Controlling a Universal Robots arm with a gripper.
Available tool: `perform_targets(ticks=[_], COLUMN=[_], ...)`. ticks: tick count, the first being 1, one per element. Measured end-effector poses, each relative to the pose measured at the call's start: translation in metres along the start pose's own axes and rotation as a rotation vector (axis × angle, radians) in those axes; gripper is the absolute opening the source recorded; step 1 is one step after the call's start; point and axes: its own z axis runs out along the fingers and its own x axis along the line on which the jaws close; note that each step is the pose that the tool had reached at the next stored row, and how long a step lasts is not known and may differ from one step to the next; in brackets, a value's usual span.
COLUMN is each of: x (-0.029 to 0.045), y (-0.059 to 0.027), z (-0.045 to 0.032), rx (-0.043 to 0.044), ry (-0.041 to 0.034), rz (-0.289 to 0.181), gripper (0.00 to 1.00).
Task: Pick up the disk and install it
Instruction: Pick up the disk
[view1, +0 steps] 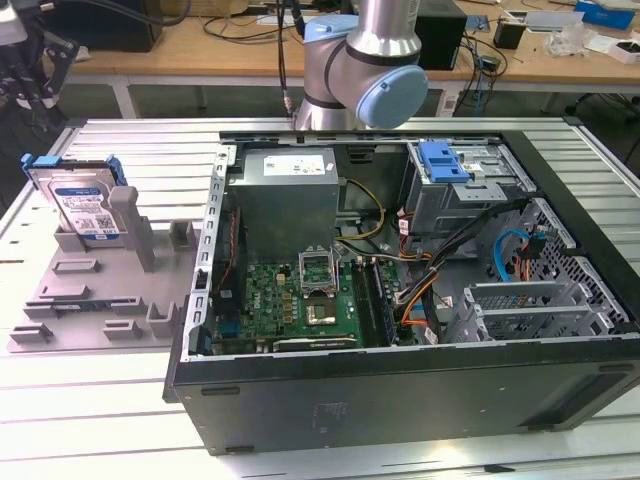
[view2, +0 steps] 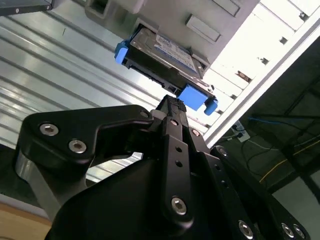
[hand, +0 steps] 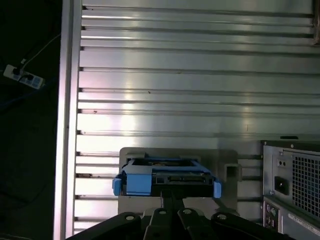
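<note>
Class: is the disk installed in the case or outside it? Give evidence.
Outside. The disk stands on edge in the grey tray, apart from the open case, towards the exterior view's left.

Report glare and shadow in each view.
Exterior view: even light on the disk, case interior shaded. Second wrist view: glare streaks the table, washing out white beside the disk. First wrist view: bright bands on the table, darkness past its edge.

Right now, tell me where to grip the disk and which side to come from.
Grip the disk across its flat faces at the exposed upper edge, coming from above. It stands on edge, leaning in the grey tray; an upright post blocks part of its front, so probably only the top is free.
</note>
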Motion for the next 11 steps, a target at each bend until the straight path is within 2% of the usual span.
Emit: perform_targets(ticks=[8, 10, 11], x=[0.0, 0.0, 0.0], y=[0.0, 0.0001, 0.0002], z=[0.0003, 0.0004, 0.0004], rx=[-0.0034, -0.0047, -0.005], ry=[0.0153, 0.0213, 0.0232], rz=[-0.167, -0.223, -0.241], gripper=[0.11, 0.11, 0.24])
